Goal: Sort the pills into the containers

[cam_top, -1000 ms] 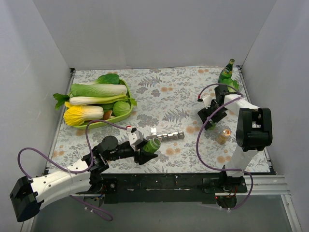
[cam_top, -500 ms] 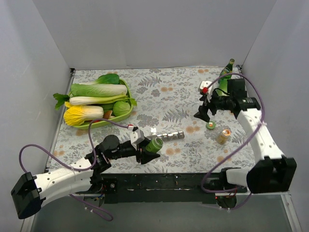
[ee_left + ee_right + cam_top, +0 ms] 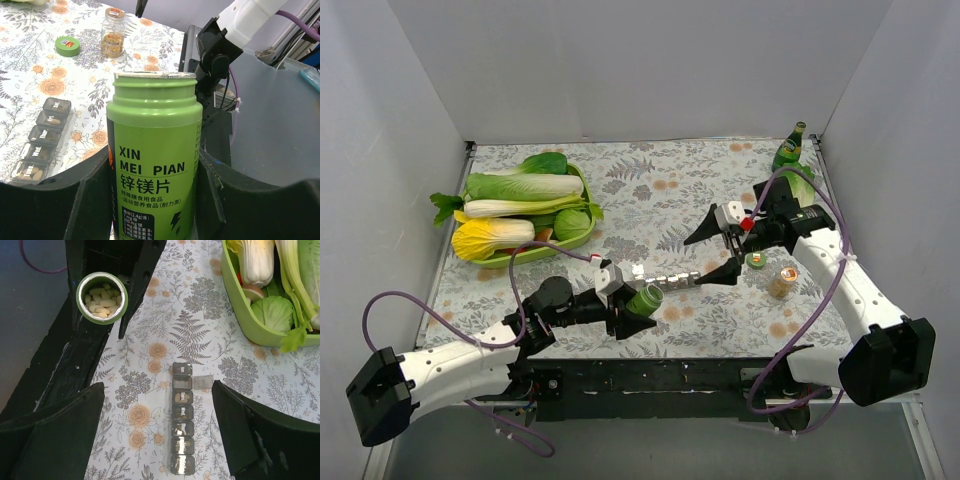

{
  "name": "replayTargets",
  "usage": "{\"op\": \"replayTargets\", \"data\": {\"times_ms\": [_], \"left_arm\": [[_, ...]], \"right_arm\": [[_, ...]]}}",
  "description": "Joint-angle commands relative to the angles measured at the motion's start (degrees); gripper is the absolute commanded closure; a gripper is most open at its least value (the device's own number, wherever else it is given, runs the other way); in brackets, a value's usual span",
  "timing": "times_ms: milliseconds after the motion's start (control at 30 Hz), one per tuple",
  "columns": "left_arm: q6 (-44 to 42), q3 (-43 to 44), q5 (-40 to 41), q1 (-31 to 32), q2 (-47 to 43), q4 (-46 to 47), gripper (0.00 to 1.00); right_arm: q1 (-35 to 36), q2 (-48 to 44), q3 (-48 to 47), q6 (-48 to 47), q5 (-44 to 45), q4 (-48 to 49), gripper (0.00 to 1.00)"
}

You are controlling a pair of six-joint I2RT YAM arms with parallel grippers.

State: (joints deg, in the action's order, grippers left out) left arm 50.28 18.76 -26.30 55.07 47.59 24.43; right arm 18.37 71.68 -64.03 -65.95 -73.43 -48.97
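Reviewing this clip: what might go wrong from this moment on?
The green pill bottle in the left gripper is uncapped and holds many pills; tipping it may spill them beside the pill organizer.
Only one small lid looks open: a narrow target.
The open right gripper hovers over the organizer, close to the bottle; the arms might collide.

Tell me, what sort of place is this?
Probably a robot test booth, not a home: plain grey walls box in a floral-clothed table, with two robot arms bolted at its near edge.
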Motion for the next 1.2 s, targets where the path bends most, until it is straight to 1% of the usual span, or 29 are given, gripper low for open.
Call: {"op": "replayTargets", "data": {"times_ms": [0,200,267,300,367,400,433,467,500,533,567,600,633,667,700,733,767,800,833,867,900,933,967,1000,1033,1067,1100,1133,1167], "left_arm": [[0.3,2.8,0.7,-0.1,-1.2,1.4,1.0],[1.3,3.3,2.9,-0.1,-4.3,-0.8,1.0],[3.2,3.8,5.9,-0.4,-5.1,-1.1,1.0],[6.1,4.4,7.2,-0.8,-5.3,-1.7,1.0],[8.6,7.6,9.5,-4.9,-5.5,-2.5,1.0],[10.0,9.3,8.4,-7.6,-4.6,-2.0,1.0],[11.6,11.0,6.5,-15.3,-3.3,-1.3,1.0],[13.2,15.4,0.4,-19.9,-1.7,-0.3,1.0],[18.2,17.2,-3.5,-24.3,2.4,3.9,1.0],[20.5,19.1,-6.6,-31.3,4.3,6.5,1.0],[22.2,20.4,-10.7,-33.5,6.0,9.1,1.0],[22.7,22.6,-12.1,-34.8,8.2,13.5,1.0],[19.6,23.2,-13.6,-34.9,8.2,15.1,1.0],[18.2,23.3,-17.9,-34.4,8.0,17.1,1.0],[17.1,21.6,-19.7,-33.1,7.0,22.7,1.0],[11.5,21.0,-19.7,-28.4,2.6,22.8,1.0],[8.0,20.9,-19.1,-25.0,0.4,20.2,1.0],[5.3,21.0,-16.5,-21.8,-1.7,13.4,1.0],[3.4,20.1,-14.8,-17.0,-5.7,11.7,1.0],[3.9,18.4,-12.4,-16.1,-7.1,12.3,1.0],[4.4,16.5,-6.1,-16.1,-8.6,18.2,1.0],[3.7,14.1,-1.9,-17.4,-8.4,20.7,1.0],[4.6,14.2,-0.4,-19.4,-6.3,26.6,1.0],[8.0,15.1,-0.8,-26.4,-3.6,29.9,1.0],[14.0,17.2,-7.4,-31.3,0.0,34.9,1.0],[31.1,17.9,-10.8,-35.3,8.7,50.2,1.0],[36.8,17.8,-12.9,-37.3,12.0,58.3,1.0],[39.4,17.5,-14.5,-38.2,13.9,63.1,1.0],[38.8,17.5,-17.5,-37.7,12.5,63.3,1.0]], "right_arm": [[0.2,-1.3,1.6,-2.1,-1.1,-1.5,0.06],[0.2,-0.8,2.2,3.0,-1.1,-0.4,0.07],[0.2,0.0,2.3,4.9,-0.3,-0.1,0.09],[0.2,0.5,2.4,6.9,1.1,0.8,0.09],[0.2,1.4,3.0,10.2,2.7,2.4,0.09],[0.0,1.5,3.6,13.4,4.4,5.1,0.09],[-0.1,1.1,4.2,15.1,5.4,6.9,0.09],[-0.4,0.5,5.1,17.0,6.5,9.2,0.09],[-0.7,-0.1,6.4,20.7,9.1,12.8,0.09],[-1.1,-1.1,6.8,21.7,10.2,14.1,0.09],[-2.2,-1.5,7.1,22.5,11.1,14.7,0.09],[-3.1,-2.1,7.4,23.1,12.1,15.1,0.09],[-3.9,-2.4,7.8,24.7,12.1,15.9,0.09],[-5.1,-2.9,8.1,25.1,12.1,16.4,0.09],[-5.4,-3.8,9.3,25.4,12.3,16.8,0.09],[-5.6,-4.5,9.8,26.0,12.4,17.8,0.09],[-5.8,-5.1,10.5,26.2,12.5,18.6,0.08],[-6.0,-6.0,11.0,26.6,12.8,19.2,0.08],[-6.2,-6.4,11.9,26.8,12.9,19.4,0.08],[-6.9,-6.5,12.2,27.1,13.0,19.9,0.08],[-7.3,-6.5,12.3,27.4,12.5,20.0,0.08],[-7.7,-6.4,12.4,27.5,12.3,20.1,0.08],[-8.3,-6.1,12.4,28.2,11.9,20.2,0.08],[-8.6,-6.1,12.2,28.5,11.6,20.1,0.08],[-8.8,-6.1,11.9,28.6,11.6,19.8,0.08],[-8.9,-6.2,11.4,28.3,11.7,18.8,0.08],[-8.8,-6.5,11.4,28.0,11.7,18.6,0.08],[-9.0,-6.7,11.5,28.0,11.9,18.5,0.08],[-9.2,-7.1,12.4,27.9,11.7,18.6,0.08]]}}
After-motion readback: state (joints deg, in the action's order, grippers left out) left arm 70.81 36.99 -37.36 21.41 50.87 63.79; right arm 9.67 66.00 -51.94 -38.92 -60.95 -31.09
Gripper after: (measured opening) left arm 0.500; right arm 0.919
